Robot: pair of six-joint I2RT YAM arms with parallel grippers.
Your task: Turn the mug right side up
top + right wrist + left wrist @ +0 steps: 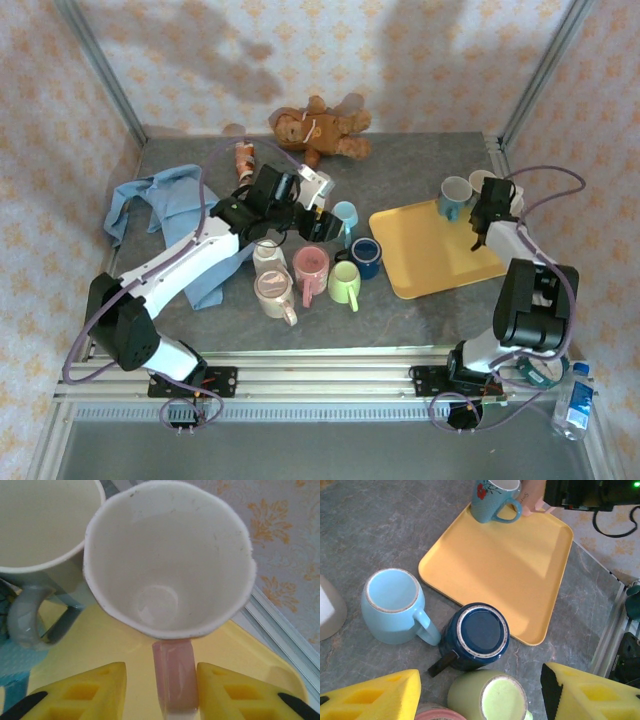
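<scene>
A dark blue mug (481, 636) stands upside down on the grey table, base up, just off the near corner of the yellow tray (510, 565). My left gripper (480, 690) hovers open above it and above a green mug (492, 697), with nothing between its fingers. From above, the left gripper (318, 222) hangs over the cluster of mugs, next to the dark blue mug (366, 256). On the tray, a white mug with a pink handle (165, 560) stands upright. My right gripper (161, 680) is open, one yellow finger (95, 690) on each side of that handle with a gap.
More mugs crowd the table: light blue (392, 605), pink (310, 265), beige (272, 290). A teal floral mug (492, 500) and a pale one (35, 525) share the tray's far end. A teddy bear (320, 130) lies at the back middle and a blue cloth (160, 205) at the left.
</scene>
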